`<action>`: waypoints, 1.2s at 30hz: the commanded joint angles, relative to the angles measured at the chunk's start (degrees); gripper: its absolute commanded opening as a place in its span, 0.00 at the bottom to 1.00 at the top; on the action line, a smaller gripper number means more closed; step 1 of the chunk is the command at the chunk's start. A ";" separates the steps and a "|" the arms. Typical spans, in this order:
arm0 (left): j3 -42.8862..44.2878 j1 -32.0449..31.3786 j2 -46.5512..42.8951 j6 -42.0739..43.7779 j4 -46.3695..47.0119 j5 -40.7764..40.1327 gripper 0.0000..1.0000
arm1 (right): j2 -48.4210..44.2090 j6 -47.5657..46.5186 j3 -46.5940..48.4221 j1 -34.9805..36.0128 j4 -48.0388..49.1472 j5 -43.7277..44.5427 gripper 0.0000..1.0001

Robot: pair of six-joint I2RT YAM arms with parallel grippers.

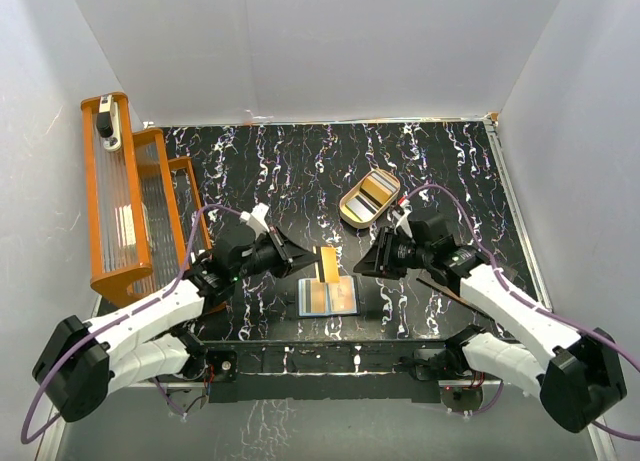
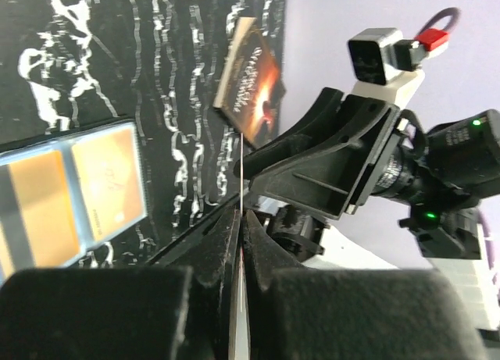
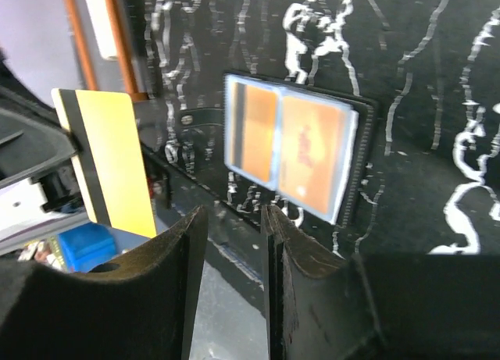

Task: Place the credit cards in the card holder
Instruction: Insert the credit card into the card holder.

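The black card holder (image 1: 329, 297) lies open on the table near the front edge, with orange cards showing behind its clear windows. It also shows in the left wrist view (image 2: 70, 192) and the right wrist view (image 3: 291, 147). My left gripper (image 1: 310, 263) is shut on a gold-orange card (image 1: 327, 264) with a dark stripe and holds it upright just above the holder. The card is edge-on in the left wrist view (image 2: 243, 172) between the fingers of that gripper (image 2: 242, 219), and face-on in the right wrist view (image 3: 109, 166). My right gripper (image 1: 366, 263) faces it from the right, open and empty (image 3: 230, 239).
A tan oval tray (image 1: 369, 197) holding more cards sits behind the grippers. An orange rack (image 1: 125, 206) stands at the left edge. White walls close in the table. A tilted dark flat thing with pale lettering (image 2: 251, 73) shows in the left wrist view.
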 commanded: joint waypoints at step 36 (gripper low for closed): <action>3.58 0.15 18.17 11.75 -10.02 3.48 0.00 | 26.16 -8.46 3.74 11.85 1.21 21.45 0.23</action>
